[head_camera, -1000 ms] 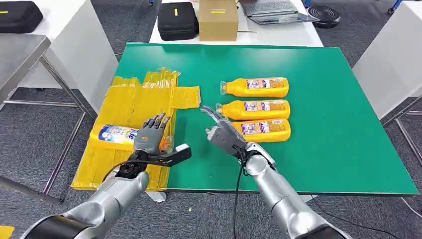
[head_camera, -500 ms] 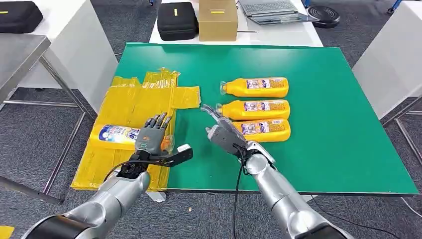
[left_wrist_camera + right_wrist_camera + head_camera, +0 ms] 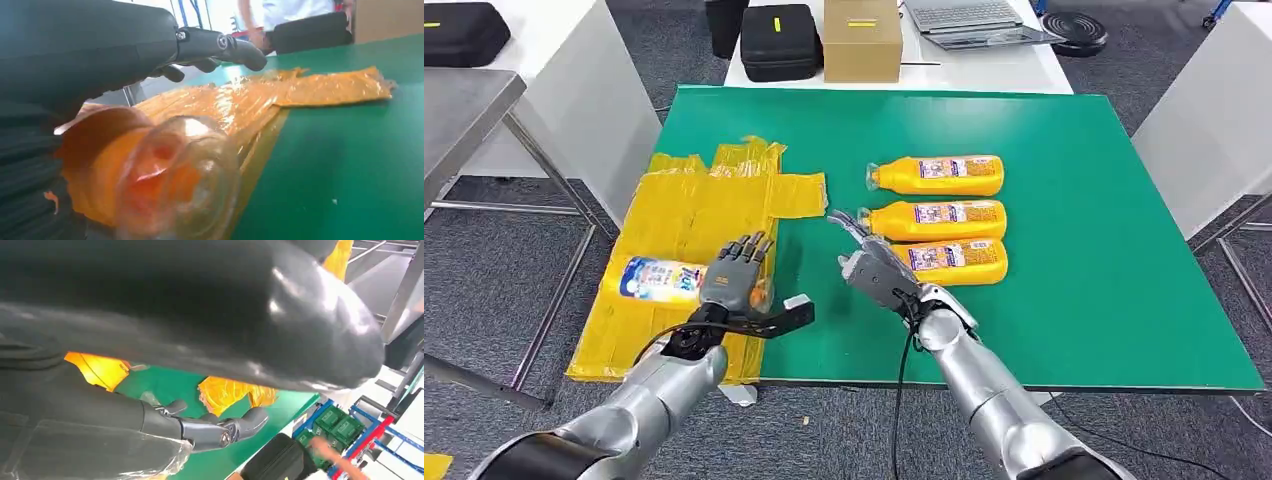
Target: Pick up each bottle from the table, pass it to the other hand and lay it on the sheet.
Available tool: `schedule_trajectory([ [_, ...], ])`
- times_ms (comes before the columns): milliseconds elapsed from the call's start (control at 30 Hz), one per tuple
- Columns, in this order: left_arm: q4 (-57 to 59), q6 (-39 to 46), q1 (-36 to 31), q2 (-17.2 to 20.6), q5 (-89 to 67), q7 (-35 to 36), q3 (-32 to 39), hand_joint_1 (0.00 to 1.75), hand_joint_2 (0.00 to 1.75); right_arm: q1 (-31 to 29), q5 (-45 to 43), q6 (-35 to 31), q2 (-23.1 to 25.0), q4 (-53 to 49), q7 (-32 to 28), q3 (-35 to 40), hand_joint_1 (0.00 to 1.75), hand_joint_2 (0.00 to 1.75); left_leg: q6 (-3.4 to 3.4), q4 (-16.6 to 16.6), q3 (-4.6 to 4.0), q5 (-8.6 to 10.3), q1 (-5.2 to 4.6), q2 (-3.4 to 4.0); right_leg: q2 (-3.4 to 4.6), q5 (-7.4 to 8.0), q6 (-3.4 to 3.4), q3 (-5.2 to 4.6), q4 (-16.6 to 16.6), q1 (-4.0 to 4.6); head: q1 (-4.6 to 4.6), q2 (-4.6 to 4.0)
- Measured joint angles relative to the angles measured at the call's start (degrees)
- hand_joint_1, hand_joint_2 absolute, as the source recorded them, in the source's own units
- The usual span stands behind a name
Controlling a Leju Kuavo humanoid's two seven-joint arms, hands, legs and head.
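Bottles: one (image 3: 659,279) on sheet (image 3: 686,215) under left hand (image 3: 731,280), grip unclear; three (image 3: 936,175) on table; right hand (image 3: 871,262) empty, spread.

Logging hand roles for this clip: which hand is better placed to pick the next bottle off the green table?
The right hand: it hovers open beside the nearest bottle of three on the table. The left hand is over the yellow sheet, on the laid bottle.

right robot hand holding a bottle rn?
No, the right robot hand is open with nothing in it, beside the three bottles on the green table.

Left hand (image 3: 732,280) lies fingers extended — right hand (image 3: 871,264) spread, empty.
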Motion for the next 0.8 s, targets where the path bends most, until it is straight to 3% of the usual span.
schedule_trajectory([
  [567, -1.88, -1.68, 1.01, -0.15, -1.66, 2.18, -2.25, 0.00, 1.75, 0.67, 0.11, 0.07, -0.02, -0.04, -0.04, -0.11, 0.00, 0.00, 0.00, 0.00, 0.01, 0.00, 0.00, 0.00, 0.00, 0.00, 0.00, 0.01, 0.00, 0.00, 0.00, 0.00],
  [800, -2.73, 1.25, 2.31, 0.04, -2.88, 4.15, -3.65, 0.00, 1.75, 2.38, 0.85, 0.07, -0.11, -1.61, 0.81, -0.22, 0.00, 0.00, 0.00, 0.00, 0.01, 0.00, 0.00, 0.00, 0.00, 0.00, 0.00, 0.01, 0.00, 0.00, 0.00, 0.00],
])
